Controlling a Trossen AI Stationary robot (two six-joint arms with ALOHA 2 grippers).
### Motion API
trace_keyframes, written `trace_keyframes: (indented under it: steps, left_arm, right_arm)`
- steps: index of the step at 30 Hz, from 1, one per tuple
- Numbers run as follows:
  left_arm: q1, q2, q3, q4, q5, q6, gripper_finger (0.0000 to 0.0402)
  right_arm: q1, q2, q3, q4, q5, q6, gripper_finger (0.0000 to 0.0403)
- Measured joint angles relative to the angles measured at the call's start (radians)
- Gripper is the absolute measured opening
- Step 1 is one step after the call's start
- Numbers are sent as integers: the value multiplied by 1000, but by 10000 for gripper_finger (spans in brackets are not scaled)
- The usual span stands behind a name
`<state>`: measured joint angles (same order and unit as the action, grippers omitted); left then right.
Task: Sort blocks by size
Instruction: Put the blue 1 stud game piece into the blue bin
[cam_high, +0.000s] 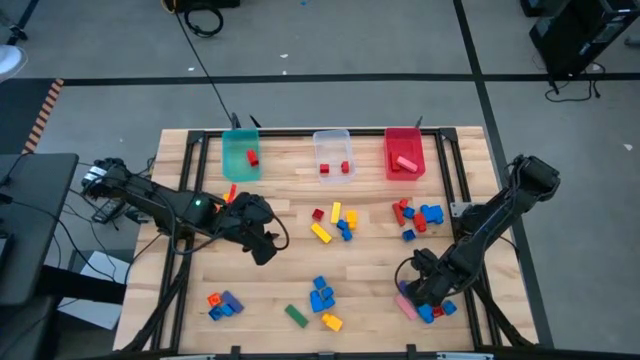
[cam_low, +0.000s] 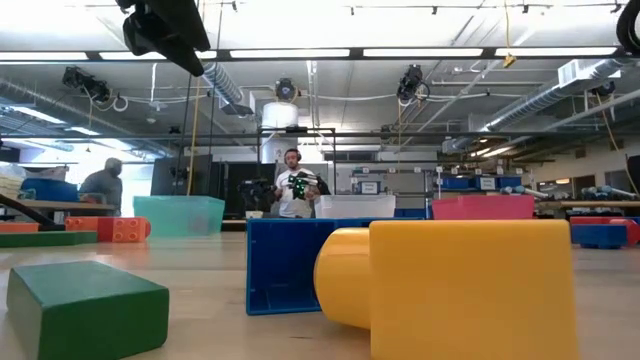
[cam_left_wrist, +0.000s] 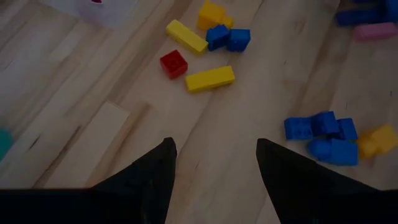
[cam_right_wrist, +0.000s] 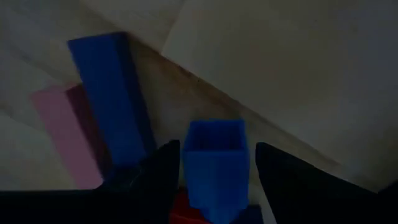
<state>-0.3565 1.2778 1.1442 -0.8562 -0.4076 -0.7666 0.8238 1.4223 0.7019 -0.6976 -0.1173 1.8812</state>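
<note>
- The right gripper (cam_high: 432, 300) is down low at the near right corner of the wooden slatted counter (cam_high: 380, 270), right in a little heap of blocks there.
- In its wrist view the jaws sit either side of a small blue plastic block (cam_right_wrist: 214, 158); they look like they're grasping it, though I can't see actual contact.
- Just beside that one there's a longer blue plastic bar (cam_right_wrist: 112, 99) and a flat pink plastic bar (cam_right_wrist: 62, 134), the blue one touching the pink one.
- The left gripper (cam_high: 262, 240) hangs over the left-middle of the counter with its jaws released, nothing between them, just bare wood below.
- Ahead of it: a small red plastic cube (cam_left_wrist: 173, 63), two yellow plastic bars (cam_left_wrist: 210, 78) and a couple of blue bricks (cam_left_wrist: 227, 38) in a loose cluster mid-counter.
- More blocks are scattered around: a red-and-blue bunch (cam_high: 415, 216) on the right, a blue-and-yellow bunch (cam_high: 323, 298) near the front edge, a green block (cam_high: 296, 316) beside it, and an orange/blue/purple clump (cam_high: 223, 303) front left.
- Along the far edge sit the three bins: teal plastic bin (cam_high: 240, 155) with one red block, clear plastic bin (cam_high: 332, 152) with two red cubes, red plastic bin (cam_high: 404, 152) with a pink bar.
- A person (cam_low: 293, 185) is standing way back in the room.
</note>
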Motion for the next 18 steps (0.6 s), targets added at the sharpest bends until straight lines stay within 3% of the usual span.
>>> trace_keyframes:
  steps: [4,10,15,18]
  left_arm:
    - [0,0,0,1,0,-2,231]
    - [3,0,0,2,0,-3,231]
    - [3,0,0,6,0,1,231]
    - [3,0,0,39,-3,4,231]
  right_arm:
    - [0,0,-27,38,-13,-7,209]
    - [0,-2,-49,62,-38,-25,148]
    - [-4,-2,-44,61,-29,-49,147]
    - [-14,-11,-14,43,58,-81,147]
